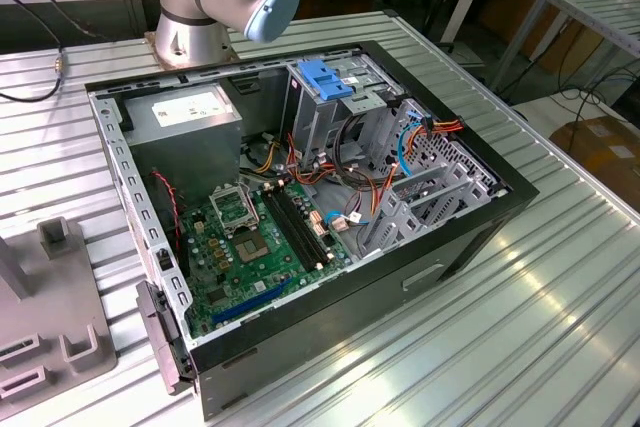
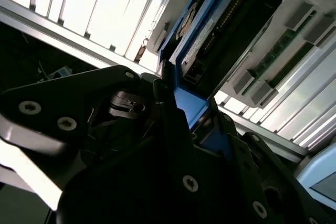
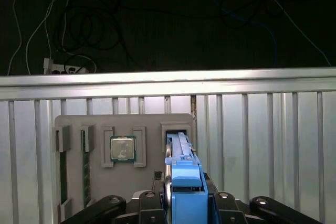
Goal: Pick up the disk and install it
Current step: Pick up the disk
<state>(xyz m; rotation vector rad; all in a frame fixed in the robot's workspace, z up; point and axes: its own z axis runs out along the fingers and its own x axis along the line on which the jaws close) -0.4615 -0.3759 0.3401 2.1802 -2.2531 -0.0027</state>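
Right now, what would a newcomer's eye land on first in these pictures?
The open computer case on the slatted table, its green motherboard and coloured cables exposed, dominates the exterior view. In the first wrist view the blue-framed disk stands edge-on at the tool, with a grey parts tray beyond it that holds a processor chip.

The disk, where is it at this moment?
In the first wrist view the disk stands on edge at the gripper, over the grey tray, just beside the processor chip resting in that tray.
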